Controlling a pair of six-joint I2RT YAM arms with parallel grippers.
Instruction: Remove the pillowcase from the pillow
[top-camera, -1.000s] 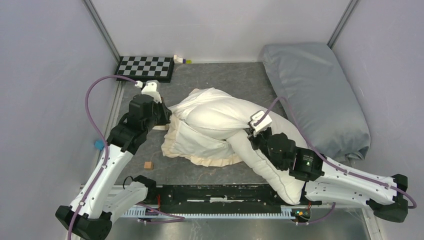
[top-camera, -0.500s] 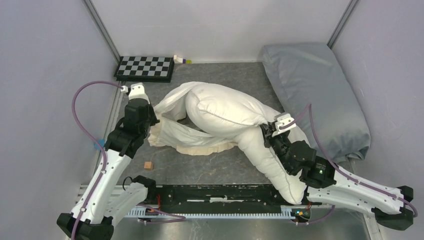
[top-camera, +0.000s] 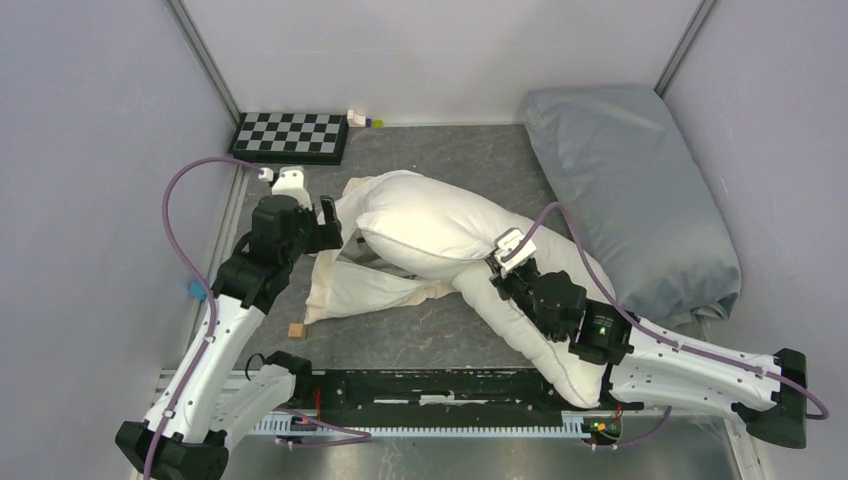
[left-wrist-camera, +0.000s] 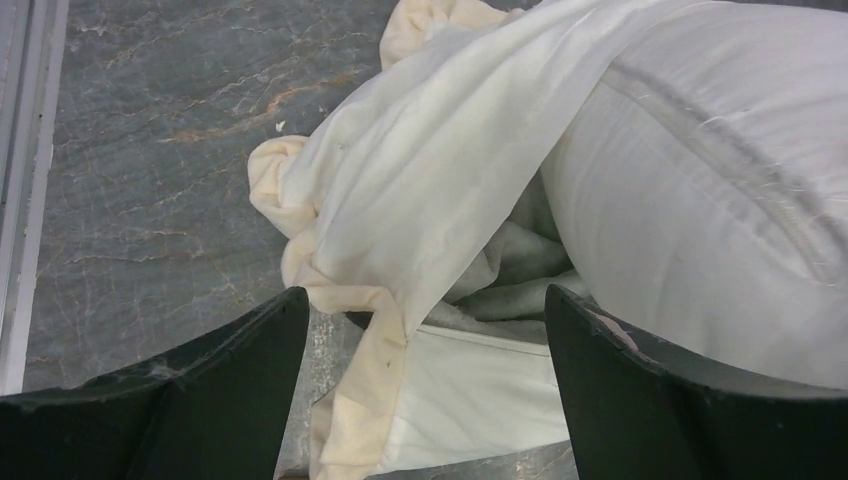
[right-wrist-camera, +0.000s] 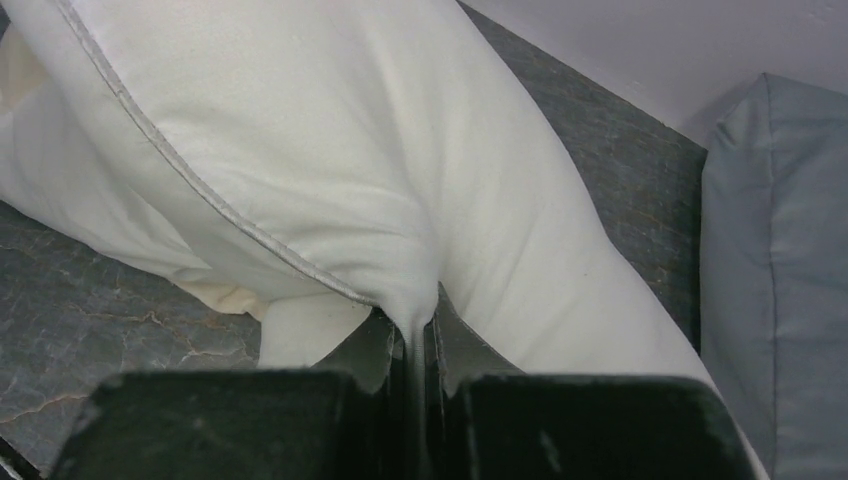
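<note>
The plump white pillow (top-camera: 430, 215) lies bent across the middle of the table, its near end running under my right arm. My right gripper (top-camera: 497, 272) is shut on a pinched fold of the pillow (right-wrist-camera: 300, 130), the jaws tight together (right-wrist-camera: 410, 320). The cream frilled pillowcase (top-camera: 360, 285) lies slack on the table at the pillow's left end, still reaching up around that end. My left gripper (top-camera: 332, 226) hangs open just over the pillowcase (left-wrist-camera: 420, 180), nothing between its fingers (left-wrist-camera: 425, 295). Grey plush lining (left-wrist-camera: 520, 250) shows inside the opening, beside the pillow (left-wrist-camera: 720, 180).
A pale blue-grey pillow (top-camera: 630, 190) leans along the right wall. A chequerboard (top-camera: 290, 135) and small items (top-camera: 362, 119) sit at the back left. A small wooden block (top-camera: 297, 330) lies near the left arm. Walls enclose three sides.
My left gripper has opened and let go of the pillowcase, which has dropped slack onto the table. The right gripper is still shut on the pillow.
</note>
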